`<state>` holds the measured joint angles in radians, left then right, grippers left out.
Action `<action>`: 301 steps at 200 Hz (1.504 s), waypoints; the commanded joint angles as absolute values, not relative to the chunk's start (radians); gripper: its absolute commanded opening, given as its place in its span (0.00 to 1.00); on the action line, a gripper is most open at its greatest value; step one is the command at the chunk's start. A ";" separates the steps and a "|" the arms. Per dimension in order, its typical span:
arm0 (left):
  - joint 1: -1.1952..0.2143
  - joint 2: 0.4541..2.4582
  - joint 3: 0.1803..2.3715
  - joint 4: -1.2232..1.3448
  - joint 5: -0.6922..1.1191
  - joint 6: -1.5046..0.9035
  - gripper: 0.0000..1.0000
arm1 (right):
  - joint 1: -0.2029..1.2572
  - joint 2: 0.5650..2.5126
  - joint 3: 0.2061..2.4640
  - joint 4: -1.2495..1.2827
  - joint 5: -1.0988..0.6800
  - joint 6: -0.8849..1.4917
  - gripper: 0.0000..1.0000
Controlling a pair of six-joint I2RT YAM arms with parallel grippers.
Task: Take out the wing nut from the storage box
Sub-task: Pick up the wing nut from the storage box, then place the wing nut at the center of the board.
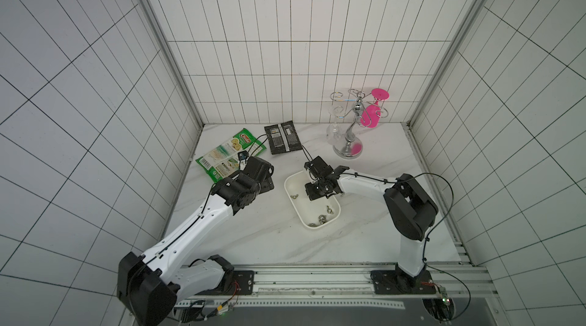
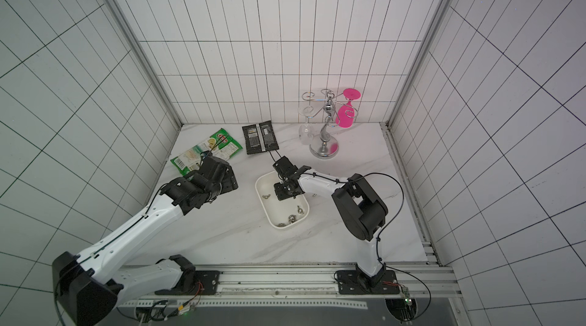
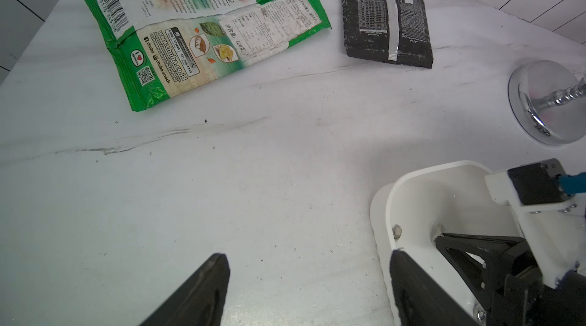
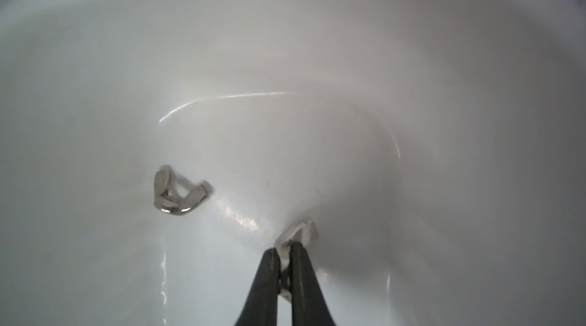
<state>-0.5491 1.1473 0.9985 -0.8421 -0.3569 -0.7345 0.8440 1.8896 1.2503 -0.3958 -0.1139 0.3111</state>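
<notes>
The storage box (image 1: 290, 185) (image 2: 262, 206) is a shallow white tray in the middle of the marble table. My right gripper (image 4: 285, 250) (image 1: 317, 195) reaches down into its far half and is shut on a silvery wing nut (image 4: 301, 232), which sits close to the tray floor. A second wing nut (image 4: 177, 196) (image 1: 293, 196) lies loose beside it, and several more (image 1: 322, 219) rest at the tray's near end. My left gripper (image 3: 309, 258) (image 1: 265, 181) stands open over bare table just left of the box (image 3: 412, 178), with nothing between its fingers.
A green snack packet (image 1: 230, 156) and a black packet (image 1: 283, 138) lie at the back left. A chrome glass rack (image 1: 348, 147) stands at the back right with a pink glass (image 1: 371, 115) and a clear glass (image 1: 333, 132) hanging from it. Tiled walls close in three sides.
</notes>
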 commanded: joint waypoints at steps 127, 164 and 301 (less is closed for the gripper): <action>-0.561 1.189 1.012 -0.794 -0.336 -0.733 0.83 | 0.529 1.525 0.956 -0.379 -0.074 0.328 0.07; -0.561 1.187 1.014 -0.802 -0.343 -0.732 0.83 | 0.509 1.616 0.947 -0.339 -0.081 0.333 0.07; -0.563 1.194 1.024 -0.814 -0.357 -0.717 0.83 | 0.482 1.666 0.946 -0.348 -0.058 0.325 0.07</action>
